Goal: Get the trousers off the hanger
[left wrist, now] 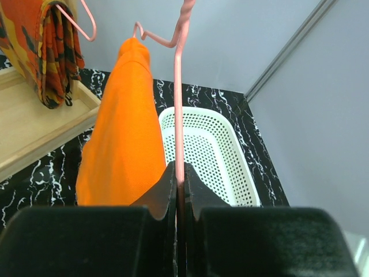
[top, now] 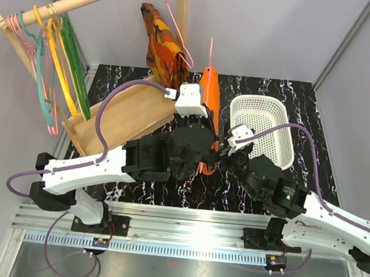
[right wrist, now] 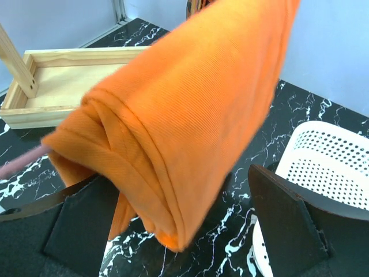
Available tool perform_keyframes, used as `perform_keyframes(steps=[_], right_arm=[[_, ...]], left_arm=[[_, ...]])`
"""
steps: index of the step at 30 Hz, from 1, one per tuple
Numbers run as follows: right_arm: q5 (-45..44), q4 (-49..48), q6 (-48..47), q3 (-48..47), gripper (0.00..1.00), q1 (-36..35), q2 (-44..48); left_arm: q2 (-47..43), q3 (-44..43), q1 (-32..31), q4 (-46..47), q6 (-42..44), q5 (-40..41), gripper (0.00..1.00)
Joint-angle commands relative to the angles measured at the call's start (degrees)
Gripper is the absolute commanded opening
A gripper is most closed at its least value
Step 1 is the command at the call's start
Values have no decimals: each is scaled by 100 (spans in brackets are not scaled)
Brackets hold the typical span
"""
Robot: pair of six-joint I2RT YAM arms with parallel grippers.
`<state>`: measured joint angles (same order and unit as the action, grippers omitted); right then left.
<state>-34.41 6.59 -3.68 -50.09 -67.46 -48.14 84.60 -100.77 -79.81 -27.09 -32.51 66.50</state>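
The bright orange trousers hang folded over the thin pink wire hanger, above the black marble table. My left gripper is shut on the hanger's pink wire, with the trousers just left of its fingers. My right gripper is open wide. The lower folded end of the trousers hangs between its two fingers, which stand apart from the cloth. A piece of pink wire shows at the left of the right wrist view.
A white perforated basket sits right of the trousers. A wooden tray lies at the left. A red, orange and yellow patterned garment hangs on another pink hanger at the back. A wooden rail holds several coloured hangers.
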Motion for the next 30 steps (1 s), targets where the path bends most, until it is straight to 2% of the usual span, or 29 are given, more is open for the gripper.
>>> perform_keyframes(steps=[1, 4, 10, 17, 23, 28, 30], right_arm=[[153, -896, -186, 78, 97, -48, 15], [181, -1142, -247, 288, 97, -48, 85], [-75, -1617, -975, 464, 91, -48, 24], [163, -1178, -1828, 412, 87, -48, 41], [215, -1108, -1856, 456, 88, -39, 68], [102, -1511, -1908, 666, 87, -39, 68], [-21, -1967, -2171, 772, 84, -39, 24]], left_arm=[[-365, -303, 1, 811, -475, 399, 0], [-365, -338, 1, 785, -545, 338, 0], [-348, -364, 1, 626, -730, 188, 0], [-216, -514, 53, 512, -633, -172, 0], [-242, -549, 62, 503, -686, -313, 0], [-295, -549, 62, 512, -800, -462, 0], [-303, -549, 62, 486, -888, -541, 0]])
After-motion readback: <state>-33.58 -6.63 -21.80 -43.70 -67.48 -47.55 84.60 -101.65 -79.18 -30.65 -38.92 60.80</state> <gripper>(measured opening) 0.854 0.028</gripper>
